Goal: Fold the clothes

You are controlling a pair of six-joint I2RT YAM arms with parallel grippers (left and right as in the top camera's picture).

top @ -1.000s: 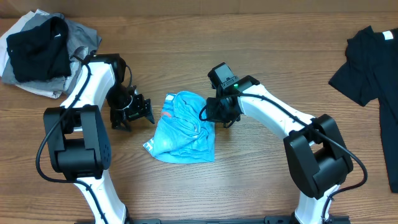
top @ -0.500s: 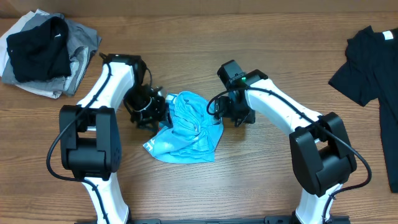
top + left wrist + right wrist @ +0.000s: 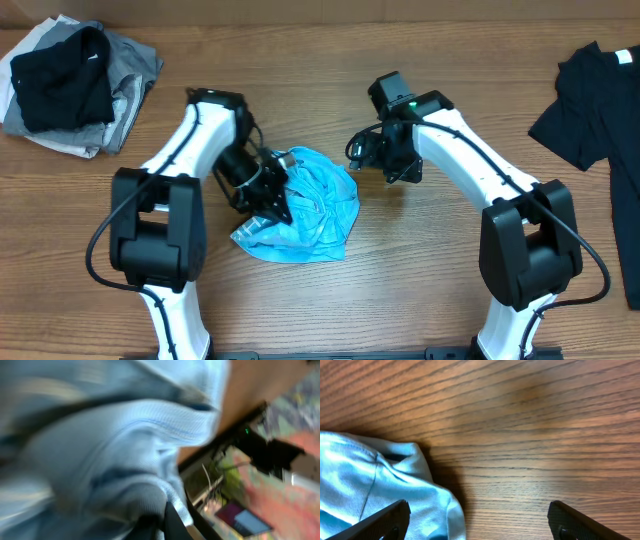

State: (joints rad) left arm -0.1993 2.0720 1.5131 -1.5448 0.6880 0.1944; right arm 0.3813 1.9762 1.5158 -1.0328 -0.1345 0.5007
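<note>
A crumpled light blue T-shirt [image 3: 310, 215] lies bunched at the table's middle. My left gripper [image 3: 276, 196] is raised above the shirt's left side and shut on a fold of it. In the left wrist view, blurred blue cloth [image 3: 125, 435] fills the left and middle of the frame above a dark finger [image 3: 170, 522]. My right gripper [image 3: 360, 152] hovers just off the shirt's upper right edge, open and holding nothing. In the right wrist view its gripper [image 3: 479, 522] spans bare wood, with the shirt's edge [image 3: 365, 485] by its left finger.
A heap of black, grey and white garments [image 3: 70, 85] sits at the far left corner. A black T-shirt [image 3: 600, 110] is spread at the right edge. Bare wooden tabletop [image 3: 450, 260] surrounds the blue shirt.
My left gripper has moved right over the blue shirt and shut on it. My right gripper has let go of the shirt, opened and drawn back up and to the right.
</note>
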